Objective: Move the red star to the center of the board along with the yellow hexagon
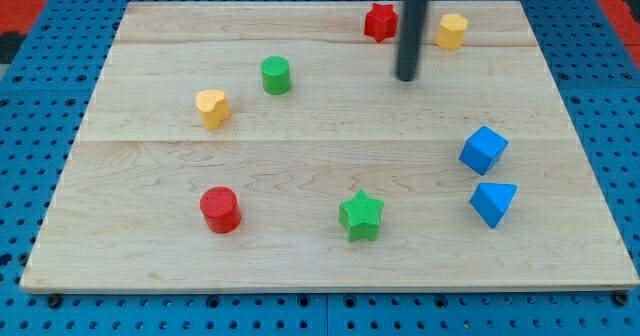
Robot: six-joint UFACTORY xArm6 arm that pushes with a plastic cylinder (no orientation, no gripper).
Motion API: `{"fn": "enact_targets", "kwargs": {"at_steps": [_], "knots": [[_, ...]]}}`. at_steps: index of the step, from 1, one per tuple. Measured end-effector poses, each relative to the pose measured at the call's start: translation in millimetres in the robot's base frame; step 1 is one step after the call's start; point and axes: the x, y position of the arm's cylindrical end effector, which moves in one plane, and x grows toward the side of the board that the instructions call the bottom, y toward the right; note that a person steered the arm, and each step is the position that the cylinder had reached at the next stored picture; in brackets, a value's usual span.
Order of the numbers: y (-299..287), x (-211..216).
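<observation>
The red star (380, 22) lies near the view's top edge of the wooden board (300, 256), right of centre. The yellow hexagon (451, 30) lies to its right, also near the top edge. My tip (406, 79) stands between the two, a little toward the view's bottom from both, touching neither. The dark rod rises from it to the view's top edge.
A green cylinder (276, 75) and a yellow heart (212, 107) lie at upper left. A red cylinder (220, 209) lies at lower left, a green star (361, 215) at lower centre. A blue cube (483, 149) and a blue triangular block (493, 203) lie at right.
</observation>
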Motion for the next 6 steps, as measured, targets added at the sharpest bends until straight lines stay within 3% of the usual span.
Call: {"fn": "enact_targets", "kwargs": {"at_steps": [1, 2, 3, 4, 5, 6], "knots": [[59, -43], [-1, -72], [-58, -42], [-4, -24], [38, -63], [39, -115]]}}
